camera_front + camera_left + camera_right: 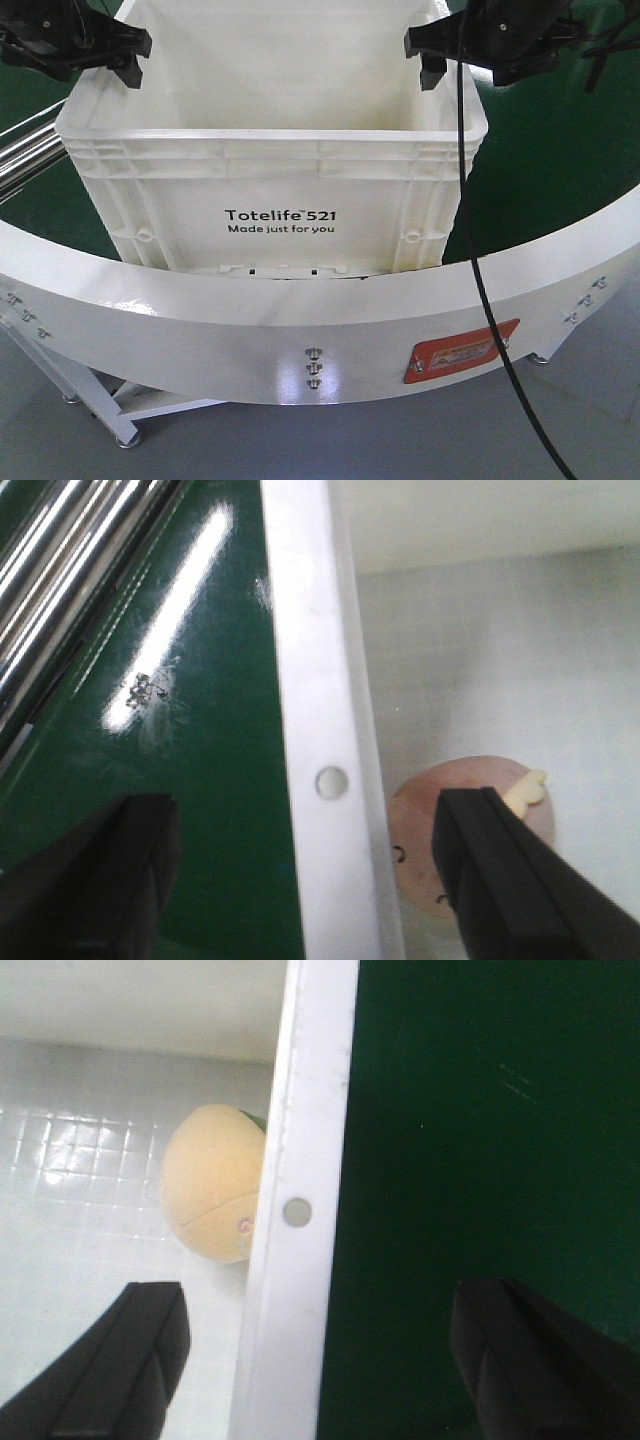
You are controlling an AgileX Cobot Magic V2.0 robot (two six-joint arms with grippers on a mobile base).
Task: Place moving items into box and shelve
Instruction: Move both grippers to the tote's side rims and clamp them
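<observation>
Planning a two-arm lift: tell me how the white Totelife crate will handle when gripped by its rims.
The white crate looks like rigid ribbed plastic, so it should hardly flex. Its smooth rim, straddled by the open left gripper and right gripper, may be slippery. The yellow plush toy loose inside will probably roll if it tilts.

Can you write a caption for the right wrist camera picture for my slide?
Open right end effector straddles the rim of the white box, a yellow plush toy lying inside.
</observation>
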